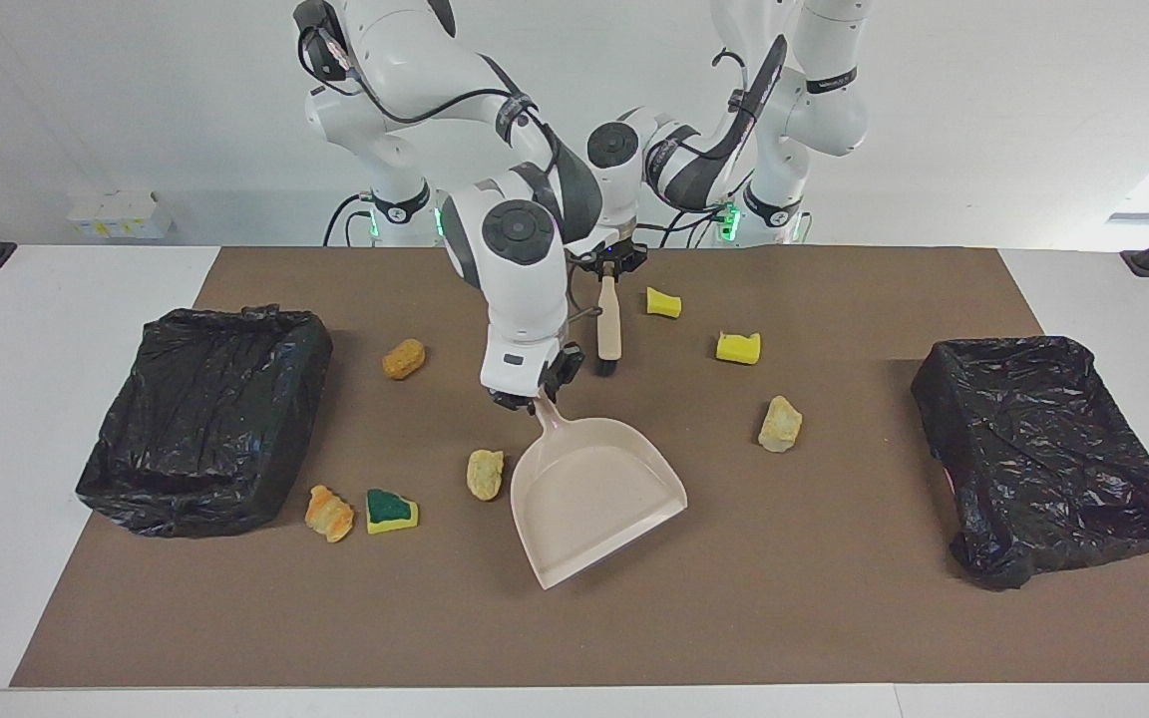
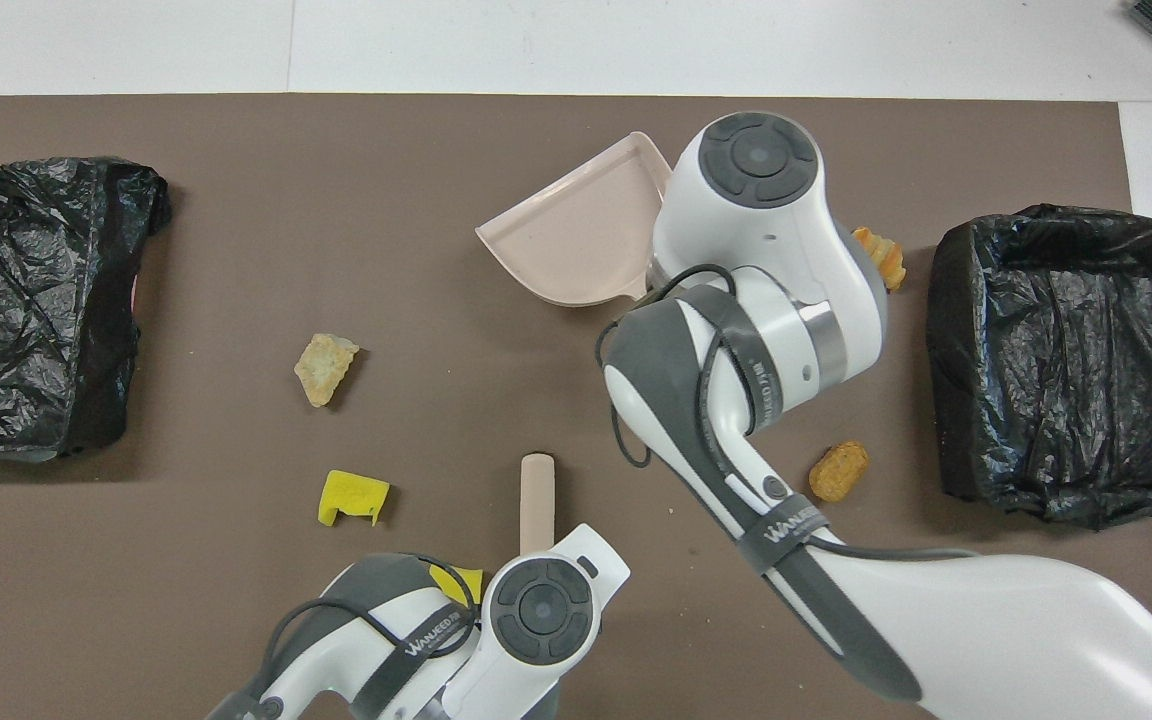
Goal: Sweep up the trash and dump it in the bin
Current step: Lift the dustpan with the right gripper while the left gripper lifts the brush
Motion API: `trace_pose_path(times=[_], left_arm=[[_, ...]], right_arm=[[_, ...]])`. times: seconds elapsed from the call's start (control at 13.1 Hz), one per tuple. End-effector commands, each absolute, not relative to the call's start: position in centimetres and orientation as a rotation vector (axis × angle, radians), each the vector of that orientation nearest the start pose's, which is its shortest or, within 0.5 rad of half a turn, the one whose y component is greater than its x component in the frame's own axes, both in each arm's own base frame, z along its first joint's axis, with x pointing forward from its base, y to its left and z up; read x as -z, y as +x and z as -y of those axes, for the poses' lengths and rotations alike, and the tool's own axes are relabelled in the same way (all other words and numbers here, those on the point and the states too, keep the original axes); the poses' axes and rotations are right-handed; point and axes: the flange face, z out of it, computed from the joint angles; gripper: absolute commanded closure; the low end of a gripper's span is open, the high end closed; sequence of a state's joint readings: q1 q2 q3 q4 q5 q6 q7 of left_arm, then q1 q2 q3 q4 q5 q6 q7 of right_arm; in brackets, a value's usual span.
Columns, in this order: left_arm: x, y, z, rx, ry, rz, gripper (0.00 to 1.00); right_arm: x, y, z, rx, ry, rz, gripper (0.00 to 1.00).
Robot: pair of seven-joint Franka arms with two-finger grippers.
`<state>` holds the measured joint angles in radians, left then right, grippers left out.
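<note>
The right gripper (image 1: 533, 396) is closed on the handle of the dustpan (image 1: 589, 499), which is held low over the mat (image 1: 834, 598) with its open mouth turned away from the robots and toward the left arm's end of the table. The left gripper (image 1: 610, 267) is closed on the upper end of the brush (image 1: 609, 329), whose long axis runs away from the robots, with its dark bristle end nearest the pan's handle. The trash is spread across the mat: a tan lump (image 1: 485, 473) lies just beside the pan's side wall, toward the right arm's end, so it is not in front of the mouth; a green-topped sponge (image 1: 392, 511) and an orange lump (image 1: 329, 513) lie near the bin (image 1: 205, 419) at that end, with a round orange lump (image 1: 403, 358) nearer to the robots. Toward the left arm's end, two yellow sponge pieces (image 1: 738, 347) (image 1: 663, 302) and another tan lump (image 1: 780, 424) are seen, with a second bin (image 1: 1043, 454) at that end. The mouth is judged to face empty mat, not this second group, and the brush-holding left arm is the nearer one to it, so the nearest sweep is probably made from there.
</note>
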<state>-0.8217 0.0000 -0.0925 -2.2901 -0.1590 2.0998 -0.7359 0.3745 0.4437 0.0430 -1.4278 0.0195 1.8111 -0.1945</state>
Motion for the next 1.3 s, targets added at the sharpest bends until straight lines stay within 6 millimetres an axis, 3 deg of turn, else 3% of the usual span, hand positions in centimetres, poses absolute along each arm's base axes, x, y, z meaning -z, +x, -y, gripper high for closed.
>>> trace_pose_path(times=[0.0,0.38,0.46,0.61,0.76,0.99,1.14,1.22], left_arm=[[-36.7,31.9,36.9,-0.356,-3.062,-0.041,1.0],[-38.1,36.7,32.8,-0.249,-3.013,0.046,1.0],[-38.0,37.6,31.4,-0.239,-2.983,0.06,1.0],[-37.7,38.8,29.1,-0.264,-2.937,0.118,1.0],[-37.6,41.3,25.8,-0.192,-2.885,0.16,1.0],[-38.1,45.6,18.7,-0.165,-2.854,0.302,1.0],[-37.8,47.2,15.0,-0.165,-2.856,0.402,1.0],[-37.6,47.8,13.7,-0.149,-2.877,0.382,1.0]], right_arm=[[-46.2,61.7,-22.7,-0.161,-2.853,1.165,1.0],[-48.2,61.1,-17.3,-0.264,-2.529,1.66,1.0],[-48.3,60.7,-17.5,-0.282,-2.43,1.804,1.0],[-47.8,59.4,-17.8,-0.348,-2.406,1.896,1.0],[-46.5,56.8,-19.7,-0.354,-2.399,2.029,1.0],[-43.2,54.0,-19.9,-0.317,-2.385,2.148,1.0],[-41.7,53.7,-20.1,-0.292,-2.352,2.239,1.0],[-41.9,53.5,-20.8,-0.272,-2.331,2.284,1.0]])
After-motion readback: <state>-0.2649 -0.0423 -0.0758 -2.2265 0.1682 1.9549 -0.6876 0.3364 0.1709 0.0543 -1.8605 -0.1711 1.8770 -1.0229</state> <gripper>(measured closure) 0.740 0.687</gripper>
